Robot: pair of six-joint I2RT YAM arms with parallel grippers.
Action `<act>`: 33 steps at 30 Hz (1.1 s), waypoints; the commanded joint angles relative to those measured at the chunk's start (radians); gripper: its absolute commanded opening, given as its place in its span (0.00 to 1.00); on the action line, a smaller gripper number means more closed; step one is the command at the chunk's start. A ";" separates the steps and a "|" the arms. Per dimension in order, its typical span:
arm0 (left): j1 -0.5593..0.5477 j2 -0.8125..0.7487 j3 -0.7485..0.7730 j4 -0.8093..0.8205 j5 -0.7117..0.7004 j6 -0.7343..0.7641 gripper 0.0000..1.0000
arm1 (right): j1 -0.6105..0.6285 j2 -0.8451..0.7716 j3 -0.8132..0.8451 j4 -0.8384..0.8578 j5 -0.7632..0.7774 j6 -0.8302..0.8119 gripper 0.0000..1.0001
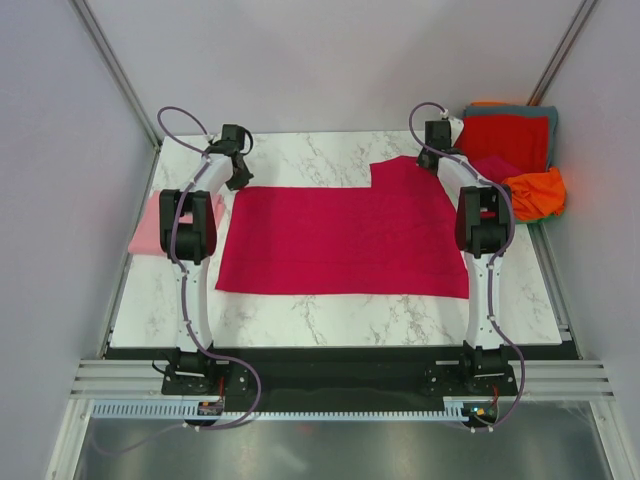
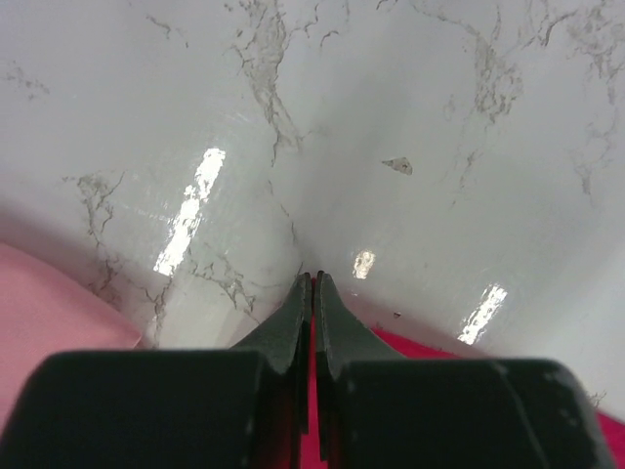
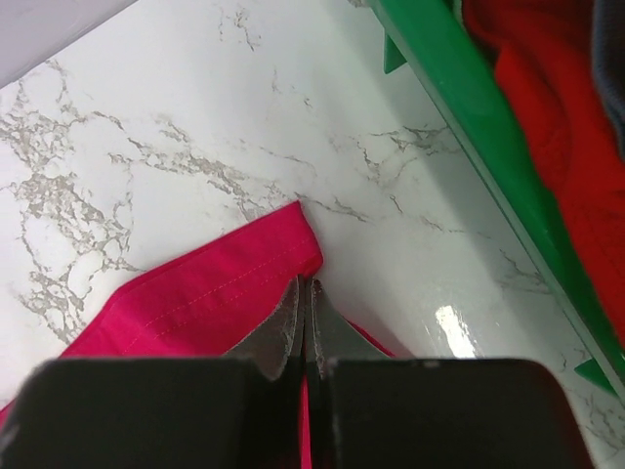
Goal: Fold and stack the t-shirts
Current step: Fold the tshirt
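One crimson t-shirt (image 1: 340,240): flat on marble table (image 1: 330,312)
Left gripper (image 2: 312,288): closed on its far-left corner
Right gripper (image 3: 306,291): closed on its sleeve

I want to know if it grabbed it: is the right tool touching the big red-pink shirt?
Touching. The right wrist view shows the right tool shut on the crimson shirt, with red cloth pinched inside.

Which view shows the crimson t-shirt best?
The top external view: the whole crimson t-shirt lies spread there. The right wrist view shows only a corner at the right gripper; the left wrist view only a sliver by the left gripper.
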 commanded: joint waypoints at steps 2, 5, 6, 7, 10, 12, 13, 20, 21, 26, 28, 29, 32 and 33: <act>-0.019 -0.093 -0.023 0.026 -0.063 0.029 0.02 | 0.004 -0.135 -0.025 -0.002 -0.007 -0.008 0.00; -0.024 -0.139 -0.061 0.100 -0.051 0.019 0.02 | 0.004 -0.179 -0.060 0.006 -0.002 -0.014 0.00; -0.025 -0.163 -0.087 0.133 -0.047 0.015 0.02 | 0.002 -0.196 -0.075 0.012 -0.010 -0.014 0.00; -0.025 -0.177 -0.102 0.134 -0.048 0.014 0.02 | 0.002 -0.202 -0.078 0.012 -0.014 -0.014 0.00; -0.027 -0.249 -0.205 0.215 -0.065 0.005 0.02 | 0.004 -0.227 -0.101 0.014 -0.019 -0.017 0.00; -0.025 -0.304 -0.280 0.271 -0.073 0.006 0.02 | 0.002 -0.239 -0.114 0.012 -0.022 -0.016 0.00; -0.027 -0.321 -0.300 0.285 -0.077 0.006 0.02 | 0.002 -0.251 -0.127 0.014 -0.024 -0.019 0.00; -0.027 -0.389 -0.411 0.350 -0.079 -0.003 0.02 | 0.002 -0.356 -0.247 0.020 -0.024 -0.014 0.00; -0.027 -0.395 -0.424 0.350 -0.080 -0.008 0.02 | 0.001 -0.370 -0.261 0.021 -0.022 -0.014 0.00; -0.027 -0.440 -0.477 0.357 -0.073 -0.026 0.02 | -0.001 -0.497 -0.368 0.029 -0.024 -0.013 0.00; -0.027 -0.466 -0.503 0.362 -0.060 -0.029 0.02 | -0.004 -0.555 -0.423 0.037 -0.020 -0.016 0.00; -0.027 -0.473 -0.515 0.370 -0.056 -0.029 0.02 | -0.004 -0.574 -0.440 0.040 -0.022 -0.017 0.00; -0.027 -0.515 -0.579 0.380 -0.062 -0.040 0.02 | -0.003 -0.646 -0.515 0.046 -0.020 -0.019 0.00; -0.025 -0.527 -0.595 0.384 -0.065 -0.041 0.02 | -0.004 -0.666 -0.535 0.047 -0.022 -0.019 0.00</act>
